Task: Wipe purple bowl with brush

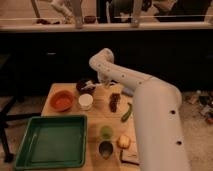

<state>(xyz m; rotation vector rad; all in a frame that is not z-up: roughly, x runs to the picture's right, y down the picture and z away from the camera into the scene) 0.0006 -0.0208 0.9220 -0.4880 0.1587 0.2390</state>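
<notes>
At the far edge of the table [70, 90], the purple bowl [85, 85] was seen just behind the white cup [85, 101] and beside the orange bowl [62, 100]. The gripper [103, 80] was positioned just to the right of the purple bowl, lowered from the white arm [145, 100]; whether it was parted or closed could not be told. The brush could not be made out. A green tray [50, 141] was set nearer than the white cup.

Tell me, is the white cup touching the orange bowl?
Apart. The camera view shows a strip of table between the white cup and the orange bowl. The gripper hangs farther back, beside the purple bowl.
</notes>
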